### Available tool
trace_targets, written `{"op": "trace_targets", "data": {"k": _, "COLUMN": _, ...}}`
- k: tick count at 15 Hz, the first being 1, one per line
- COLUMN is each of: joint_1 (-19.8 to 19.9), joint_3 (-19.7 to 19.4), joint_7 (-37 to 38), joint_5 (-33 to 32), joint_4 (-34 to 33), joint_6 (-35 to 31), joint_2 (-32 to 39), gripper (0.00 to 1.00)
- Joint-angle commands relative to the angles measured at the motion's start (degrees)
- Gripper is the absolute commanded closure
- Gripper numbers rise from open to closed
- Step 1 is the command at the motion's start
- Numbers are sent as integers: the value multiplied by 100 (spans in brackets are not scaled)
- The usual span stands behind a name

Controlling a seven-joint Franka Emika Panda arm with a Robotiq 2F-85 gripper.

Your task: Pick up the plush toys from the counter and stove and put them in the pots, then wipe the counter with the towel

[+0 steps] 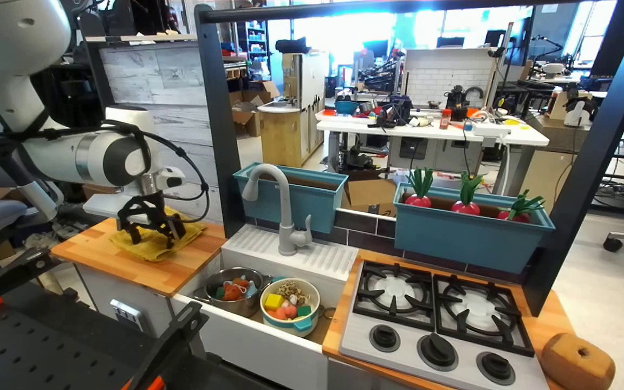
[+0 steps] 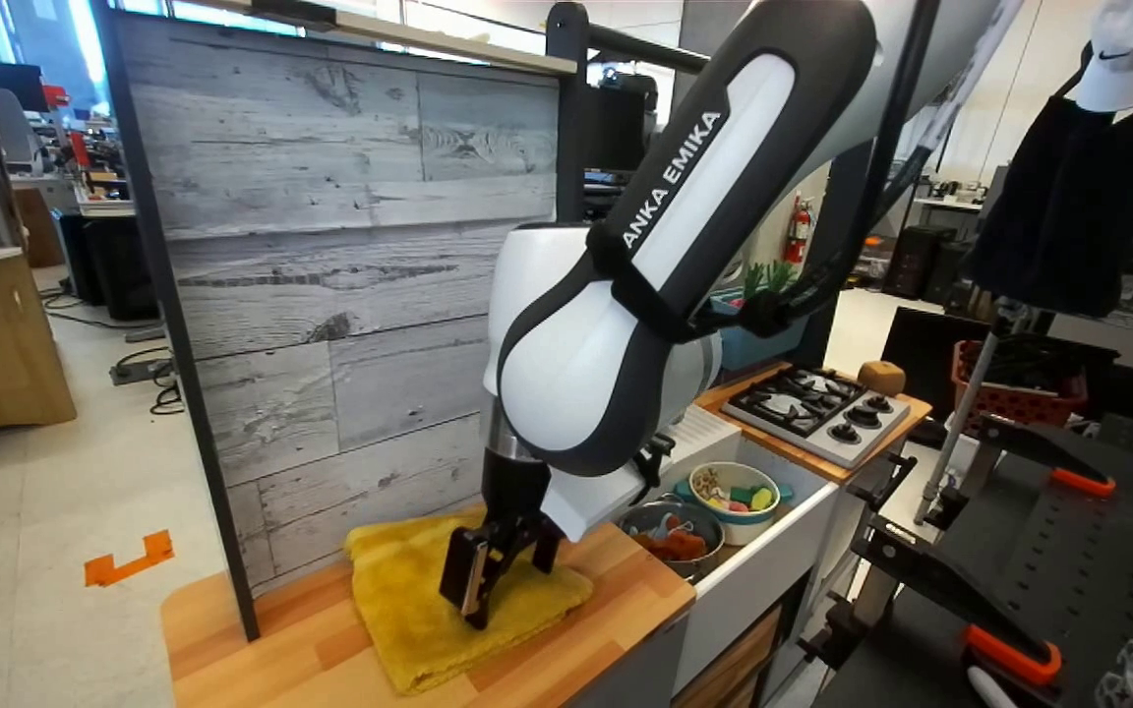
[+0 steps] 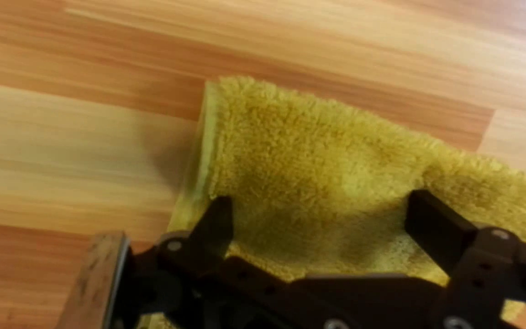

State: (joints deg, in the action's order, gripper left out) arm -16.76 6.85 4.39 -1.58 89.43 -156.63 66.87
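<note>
The yellow towel (image 1: 144, 252) lies spread on the left section of the wooden counter (image 2: 626, 590). Above it my gripper (image 3: 321, 198) points down with its fingers wide apart. Nothing is gripped between them, though I cannot tell whether the fingertips (image 3: 223, 205) touch the cloth. Two pots stand in the sink. In the steel pot (image 1: 236, 307) sit plush toys, among them an orange one (image 1: 232, 292). The cream pot (image 2: 744, 531) holds several more, including a yellow cube (image 1: 273, 301). The stove (image 1: 352, 340) shows no toys on its grates.
A grey faucet (image 1: 285, 216) rises behind the sink. Teal planter boxes (image 1: 469, 238) line the back, with red-green plants in the right one. A grey plank panel (image 2: 380, 275) stands behind the counter. Beside the stove sits a brown block (image 1: 577, 360).
</note>
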Motion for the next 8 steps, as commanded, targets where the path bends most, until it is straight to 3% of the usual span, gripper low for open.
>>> {"op": "trace_targets", "data": {"k": 1, "joint_1": -97, "joint_3": 122, "joint_7": -142, "joint_5": -18, "joint_4": -561, "joint_6": 457, "joint_2": 483, "gripper": 0}}
{"op": "trace_targets", "data": {"k": 8, "joint_1": -499, "joint_3": 466, "joint_7": -499, "joint_5": -117, "joint_4": -979, "joint_6": 510, "joint_2": 831, "gripper": 0}}
